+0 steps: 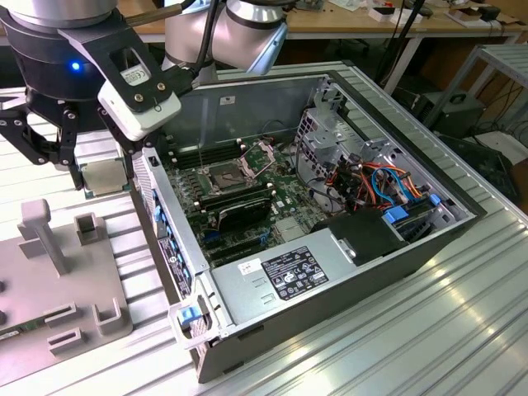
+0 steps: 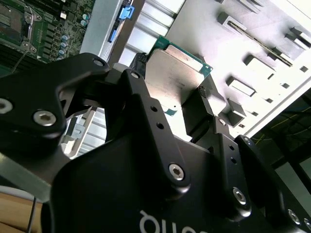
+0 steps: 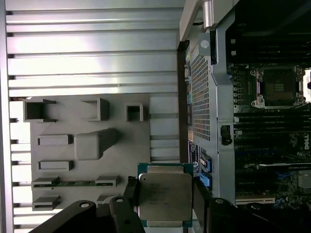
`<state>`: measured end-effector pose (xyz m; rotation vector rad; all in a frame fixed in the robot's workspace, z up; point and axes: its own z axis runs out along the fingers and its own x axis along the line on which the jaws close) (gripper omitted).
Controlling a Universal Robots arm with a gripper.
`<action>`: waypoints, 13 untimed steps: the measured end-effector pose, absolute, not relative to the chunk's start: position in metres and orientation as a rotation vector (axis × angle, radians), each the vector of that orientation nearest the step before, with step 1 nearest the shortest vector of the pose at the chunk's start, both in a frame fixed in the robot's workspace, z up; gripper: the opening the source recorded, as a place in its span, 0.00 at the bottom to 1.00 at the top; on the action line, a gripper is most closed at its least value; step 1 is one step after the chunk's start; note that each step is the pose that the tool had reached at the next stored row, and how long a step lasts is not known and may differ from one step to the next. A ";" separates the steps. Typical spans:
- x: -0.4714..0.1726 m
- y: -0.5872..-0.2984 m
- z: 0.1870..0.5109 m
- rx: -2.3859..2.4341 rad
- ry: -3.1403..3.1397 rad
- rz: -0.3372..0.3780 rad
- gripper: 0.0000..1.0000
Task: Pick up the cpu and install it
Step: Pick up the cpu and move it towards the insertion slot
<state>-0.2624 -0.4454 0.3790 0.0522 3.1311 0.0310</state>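
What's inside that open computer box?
A green motherboard with an empty socket, coloured cables and a grey power supply that covers whatever lies beneath. The cpu is outside, in the gripper.

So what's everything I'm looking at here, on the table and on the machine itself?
computer case: one, dark grey, open, lying on the table
socket: one, dark with a metal frame, inside the case
power supply: one, silver, along the case's near side
cables: a bundle, orange and blue, inside the case toward the exterior view's right
holder plate: one, grey, beside the case at the exterior view's left
circuit strip: one, green, in a slot of the holder plate
table: one, ribbed silver metal, under everything
cpu: one, silver-grey top, held in the air beside the case
gripper: one, black, shut on the cpu
arm: one, silver-grey, above the case
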 end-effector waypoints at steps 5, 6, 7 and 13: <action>-0.262 -0.445 0.379 0.052 3.131 0.031 0.55; -0.262 -0.445 0.379 0.052 3.131 0.031 0.55; -0.260 -0.445 0.379 0.052 3.131 0.031 0.55; -0.247 -0.445 0.379 0.052 3.131 0.031 0.55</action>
